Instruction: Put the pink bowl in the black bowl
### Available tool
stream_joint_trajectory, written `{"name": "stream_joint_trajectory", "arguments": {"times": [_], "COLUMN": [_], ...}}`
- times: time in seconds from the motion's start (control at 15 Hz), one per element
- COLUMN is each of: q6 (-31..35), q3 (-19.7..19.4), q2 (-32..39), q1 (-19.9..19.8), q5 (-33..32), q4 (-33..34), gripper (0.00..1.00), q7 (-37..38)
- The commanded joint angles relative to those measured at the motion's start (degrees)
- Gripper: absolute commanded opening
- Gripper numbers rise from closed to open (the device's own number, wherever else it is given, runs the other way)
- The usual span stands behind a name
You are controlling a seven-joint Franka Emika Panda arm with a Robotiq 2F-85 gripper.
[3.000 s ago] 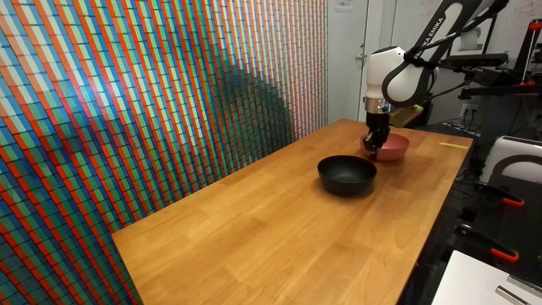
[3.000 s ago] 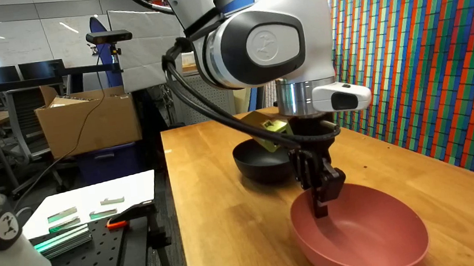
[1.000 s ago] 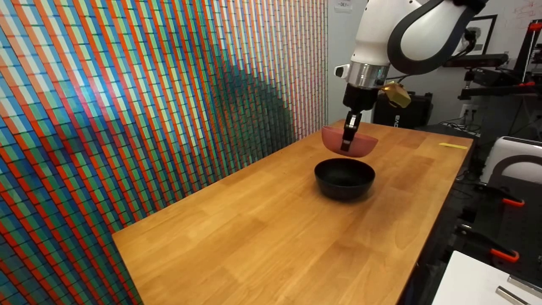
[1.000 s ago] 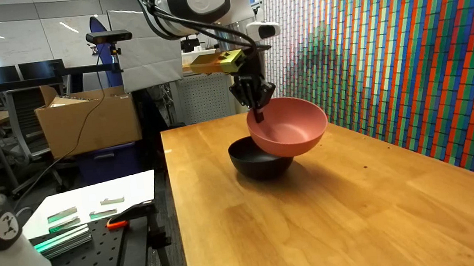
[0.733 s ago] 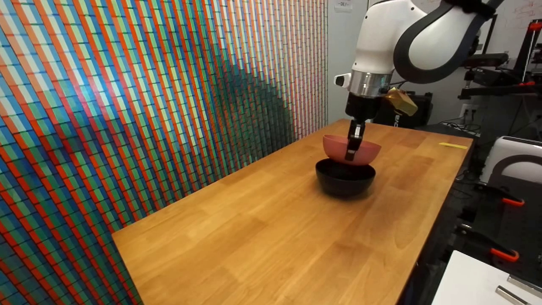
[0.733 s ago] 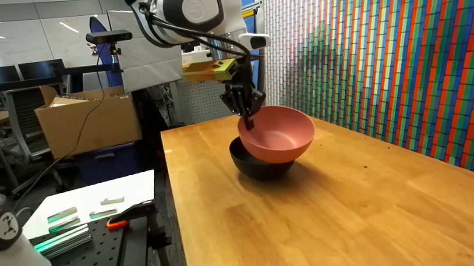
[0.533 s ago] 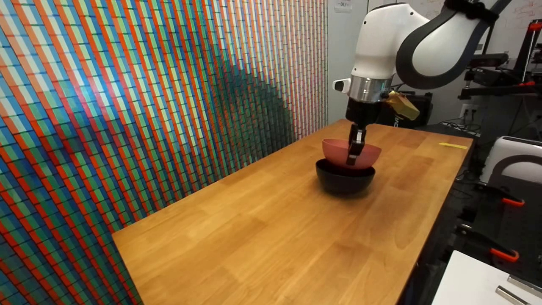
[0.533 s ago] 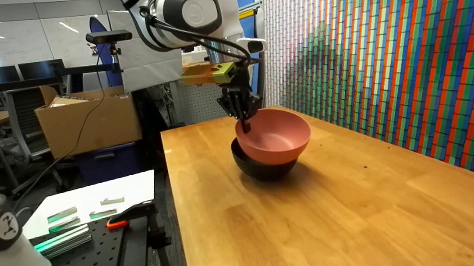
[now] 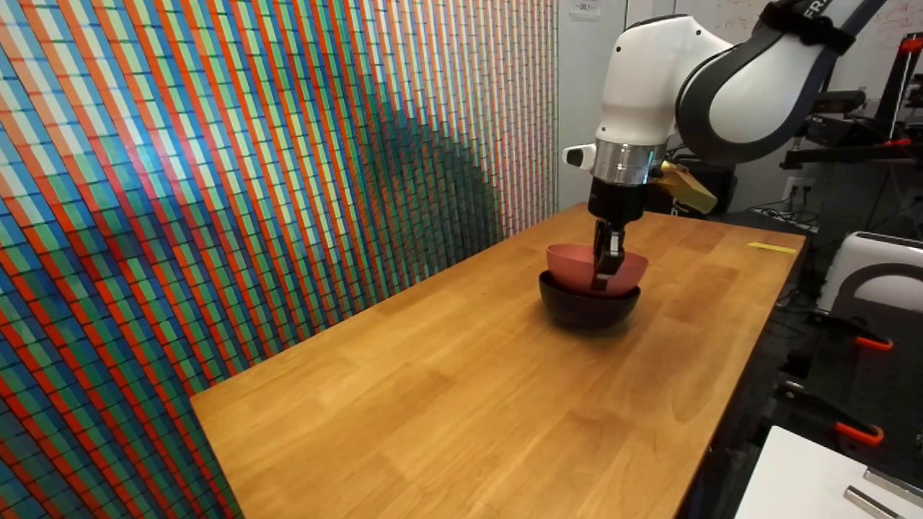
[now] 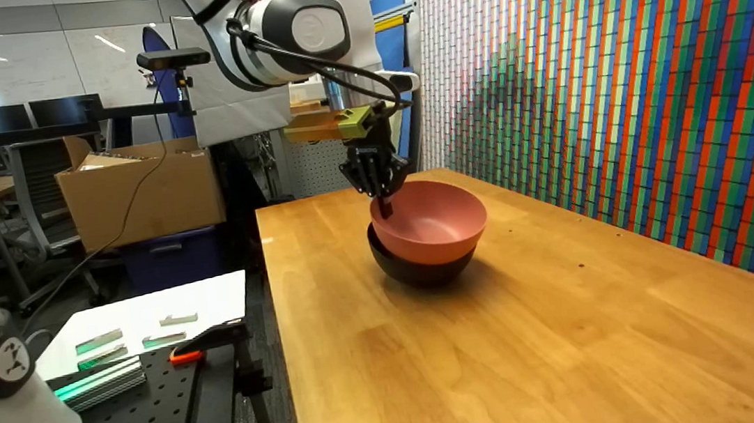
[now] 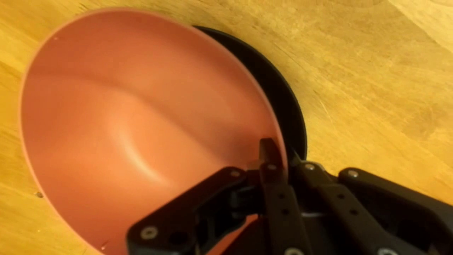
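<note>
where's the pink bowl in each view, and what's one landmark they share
In an exterior view: pink bowl right of centre, outer side showing.
In an exterior view: pink bowl just right of centre, inside facing the camera.
Wrist view: pink bowl across much of the left half.
Shared landmark: black bowl, beneath the pink bowl in both exterior views; in the wrist view, a dark crescent at the pink bowl's upper right.

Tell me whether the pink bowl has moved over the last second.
Yes, down and leftward in the picture: in an exterior view the pink bowl now shows lower against the cardboard box and closer to it.
</note>
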Motion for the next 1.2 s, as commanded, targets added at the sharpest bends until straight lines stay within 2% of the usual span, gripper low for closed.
{"name": "stream_joint_trajectory", "arguments": {"times": [0.0,0.07,0.13,0.2,0.33,0.73,0.87,1.13], "q6": [-0.09,-0.19,-0.76,-0.99,-1.39,-2.0,-3.1,-7.26], "q3": [0.84,1.04,1.17,1.32,1.23,0.02,-0.12,-0.93], "q2": [0.82,0.92,1.01,1.03,0.56,-2.51,-3.95,-6.66], "q1": [0.61,0.72,0.82,0.85,0.94,0.67,0.22,-0.8], "q5": [-0.43,-0.49,-0.52,-0.31,-0.83,-4.5,-3.48,-1.5], "q4": [1.02,1.07,1.27,1.31,1.27,1.66,2.47,5.35], "gripper": [0.06,0.06,0.29,0.32,0.46,0.93,1.0,1.0], "q7": [-0.91,-0.96,-0.62,-0.85,-0.6,1.01,0.01,-0.47]}}
